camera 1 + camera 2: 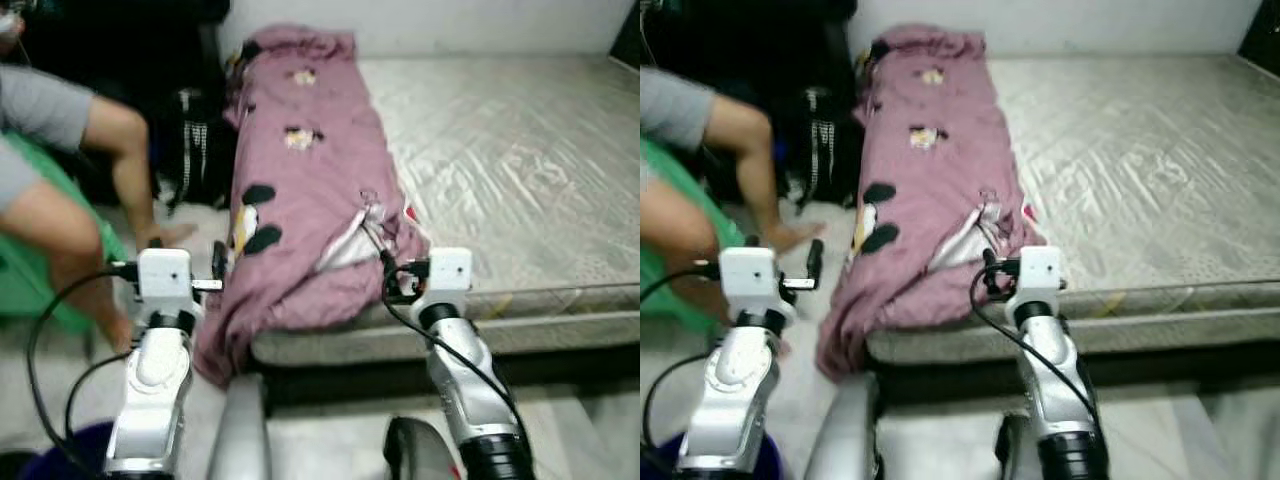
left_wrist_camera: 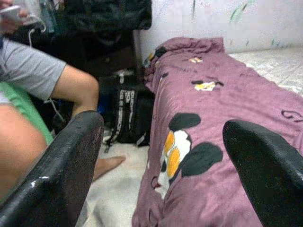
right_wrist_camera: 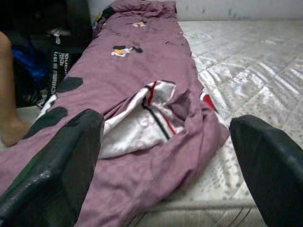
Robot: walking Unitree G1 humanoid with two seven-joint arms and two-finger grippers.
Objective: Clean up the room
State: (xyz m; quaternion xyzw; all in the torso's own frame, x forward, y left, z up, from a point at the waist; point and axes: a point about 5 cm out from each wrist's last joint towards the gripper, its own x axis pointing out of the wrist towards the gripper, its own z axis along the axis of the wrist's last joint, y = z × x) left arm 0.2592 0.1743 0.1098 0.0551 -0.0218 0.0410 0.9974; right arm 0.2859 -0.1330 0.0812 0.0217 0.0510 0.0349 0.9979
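Observation:
A mauve blanket [image 1: 300,190] with cartoon prints lies in a long heap along the left side of the bare mattress [image 1: 500,160]. Its near end hangs over the mattress corner toward the floor. A fold near the front shows white lining with a red and black stripe [image 3: 142,118]. My left gripper [image 1: 187,252] is open, held in the air left of the hanging blanket end. My right gripper [image 1: 415,264] is open just before the mattress's front edge, close to the white fold. Nothing is between the fingers of either one.
A person sits at the left on something green [image 1: 40,270], bare legs [image 1: 130,170] and foot on the floor beside the bed. A black bag [image 2: 125,116] stands against the dark furniture by the bed's head. The mattress's right part [image 1: 520,130] lies bare.

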